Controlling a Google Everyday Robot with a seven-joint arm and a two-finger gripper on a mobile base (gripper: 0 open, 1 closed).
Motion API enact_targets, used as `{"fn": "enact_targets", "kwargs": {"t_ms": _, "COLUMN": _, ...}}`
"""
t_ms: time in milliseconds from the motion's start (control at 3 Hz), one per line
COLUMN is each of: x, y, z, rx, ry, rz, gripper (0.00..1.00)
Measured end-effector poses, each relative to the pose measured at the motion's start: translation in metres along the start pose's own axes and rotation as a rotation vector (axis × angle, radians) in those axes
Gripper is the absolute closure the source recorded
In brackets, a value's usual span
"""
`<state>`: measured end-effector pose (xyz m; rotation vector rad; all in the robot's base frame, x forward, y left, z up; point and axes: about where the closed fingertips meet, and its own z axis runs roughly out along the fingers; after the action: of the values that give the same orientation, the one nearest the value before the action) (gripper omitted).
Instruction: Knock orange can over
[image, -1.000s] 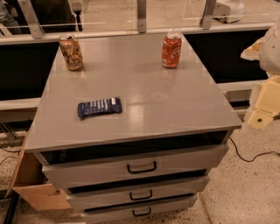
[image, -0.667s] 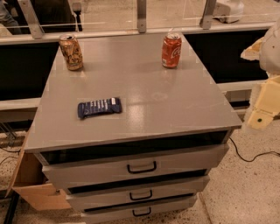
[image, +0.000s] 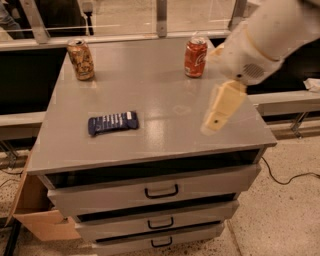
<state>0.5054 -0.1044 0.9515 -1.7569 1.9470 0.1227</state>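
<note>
The orange can, golden-orange and tan with a mottled pattern and a silver rim, stands upright at the back left corner of the grey cabinet top. My gripper hangs from the white arm over the right part of the top. It is just in front of the red soda can and far to the right of the orange can. It holds nothing that I can see.
A red soda can stands upright at the back right. A dark blue snack packet lies flat at the left middle. Three drawers sit below the top. A cardboard box stands on the floor at left, and a cable lies at right.
My arm has swung left, from beyond the cabinet's right edge to over the right part of the top. Both cans and the packet have not moved.
</note>
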Motion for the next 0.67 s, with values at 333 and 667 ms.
{"fn": "enact_targets", "kwargs": {"t_ms": 333, "x": -0.0711, "y": -0.0274, "z": 0.0458, "rx": -0.003, "ry": -0.160, "rz": -0.055, "gripper": 0.00}}
{"fn": "enact_targets", "kwargs": {"t_ms": 667, "x": -0.0711, "y": -0.0274, "z": 0.0458, "rx": -0.003, "ry": -0.160, "rz": -0.055, "gripper": 0.00}}
